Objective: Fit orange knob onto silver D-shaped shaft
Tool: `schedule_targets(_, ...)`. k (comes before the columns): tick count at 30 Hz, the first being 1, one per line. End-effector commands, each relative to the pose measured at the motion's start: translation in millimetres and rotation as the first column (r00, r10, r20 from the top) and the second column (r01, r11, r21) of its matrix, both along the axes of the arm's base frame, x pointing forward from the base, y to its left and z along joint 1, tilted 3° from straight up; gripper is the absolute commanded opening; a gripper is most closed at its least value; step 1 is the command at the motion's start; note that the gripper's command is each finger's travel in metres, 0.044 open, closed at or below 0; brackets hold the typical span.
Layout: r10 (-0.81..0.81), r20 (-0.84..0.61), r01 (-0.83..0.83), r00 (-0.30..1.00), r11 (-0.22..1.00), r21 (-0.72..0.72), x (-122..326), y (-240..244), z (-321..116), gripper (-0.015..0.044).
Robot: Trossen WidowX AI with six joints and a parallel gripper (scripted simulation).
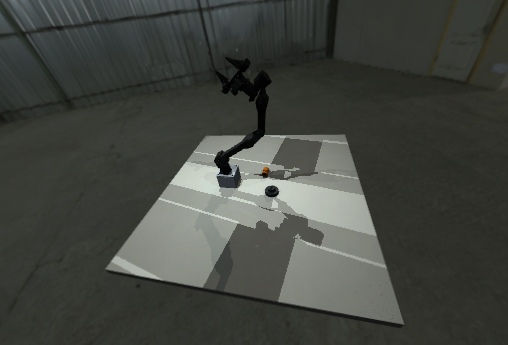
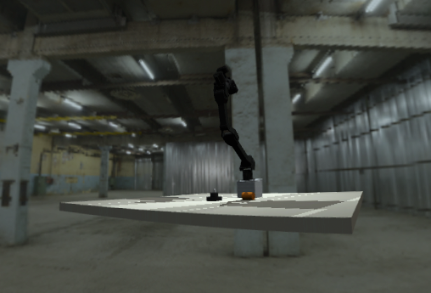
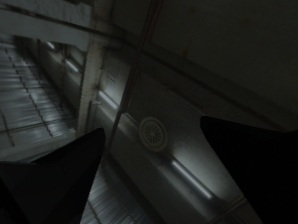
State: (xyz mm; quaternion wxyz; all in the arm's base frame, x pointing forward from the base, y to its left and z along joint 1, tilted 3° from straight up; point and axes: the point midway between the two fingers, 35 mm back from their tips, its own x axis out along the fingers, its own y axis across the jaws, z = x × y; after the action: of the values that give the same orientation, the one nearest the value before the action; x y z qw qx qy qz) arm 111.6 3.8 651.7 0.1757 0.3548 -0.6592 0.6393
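The orange knob point(image 1: 265, 171) point(image 2: 248, 196) lies on the table top, apparently on its side; its hole cannot be made out. The dark round pedestal point(image 1: 271, 192) point(image 2: 214, 198) stands a little way from it, with the small pale shaft point(image 2: 215, 190) upright on top. The shaft's flat side is too small to tell. My gripper point(image 1: 221, 65) point(image 3: 152, 127) is open and empty, raised high above the table and far from both knob and pedestal. Its fingers point up and away from them. The wrist view shows only the ceiling and walls between the fingers.
The table point(image 1: 180, 253) point(image 2: 204, 216) carries the arm's grey base block point(image 1: 229, 179) point(image 2: 254, 188), close to the knob and pedestal. The knob lies nearer the table's back edge than the pedestal in the top view. Shadows and bright stripes cross the table.
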Motion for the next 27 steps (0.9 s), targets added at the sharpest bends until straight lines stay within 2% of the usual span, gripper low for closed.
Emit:
schedule_targets(1,0.013,0.007,-0.013,1.0,1.0,-0.005,-2.4,0.6,0.1,0.0426)
schedule_targets(4,0.199,0.102,-0.191,0.975,0.978,-0.085,-35.2,4.4,0.2,0.044)
schedule_targets(7,0.424,0.213,-0.385,0.88,0.901,-0.202,-75.7,-1.2,-2.7,0.044)
schedule_targets(11,0.669,0.335,-0.56,0.663,0.741,-0.371,-122.0,-25.7,-12.2,0.044)
schedule_targets(15,0.826,0.423,-0.625,0.372,0.56,-0.544,-155.0,-66.7,-28.5,0.044)
schedule_targets(21,0.871,0.481,-0.545,-0.098,0.357,-0.759,-168.2,-143.4,-63.9,0.044)
schedule_targets(27,0.732,0.468,-0.369,-0.495,0.311,-0.876,-135.6,-215.5,-110.0,0.044)
